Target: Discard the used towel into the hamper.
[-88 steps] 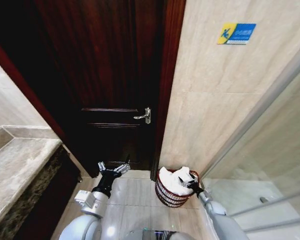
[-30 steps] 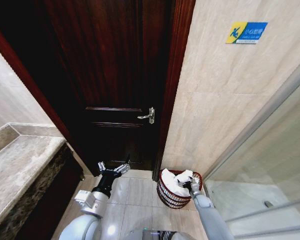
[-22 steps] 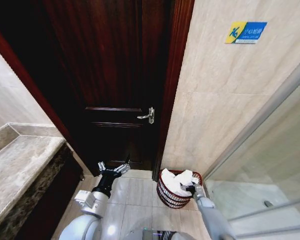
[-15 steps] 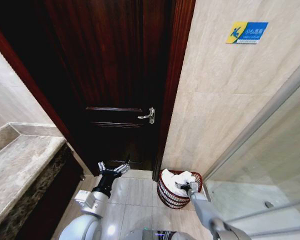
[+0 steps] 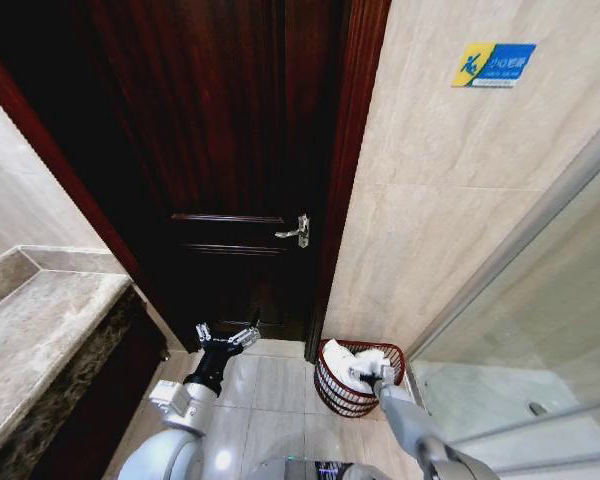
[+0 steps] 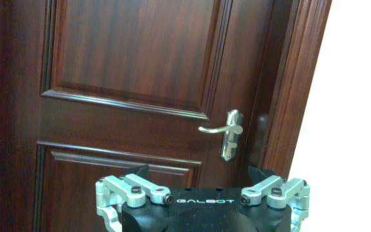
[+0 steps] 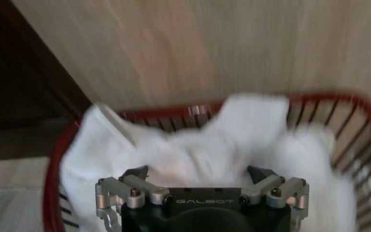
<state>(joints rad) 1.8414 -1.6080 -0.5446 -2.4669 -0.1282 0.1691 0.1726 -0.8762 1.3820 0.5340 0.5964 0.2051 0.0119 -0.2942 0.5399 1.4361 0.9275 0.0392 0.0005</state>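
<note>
Since half a second ago the right gripper (image 5: pixel 372 374) has moved down into the hamper (image 5: pixel 332 386), and the towel (image 5: pixel 352 361) has settled lower inside it.

In the head view the hamper stands on the tiled floor (image 5: pixel 270 390) in the corner between the dark wooden door (image 5: pixel 220 180) and the beige wall (image 5: pixel 440 200). The left gripper (image 5: pixel 226 338) hangs in front of the door, fingers spread apart.

The left wrist view shows the left gripper (image 6: pixel 202 186) spread wide, facing the door and its silver door handle (image 6: pixel 225 133).

The right wrist view shows the right gripper (image 7: pixel 198 175) with fingers apart, holding nothing, over the white towel (image 7: pixel 192 150), which is heaped inside the red wire hamper (image 7: pixel 366 130).
</note>
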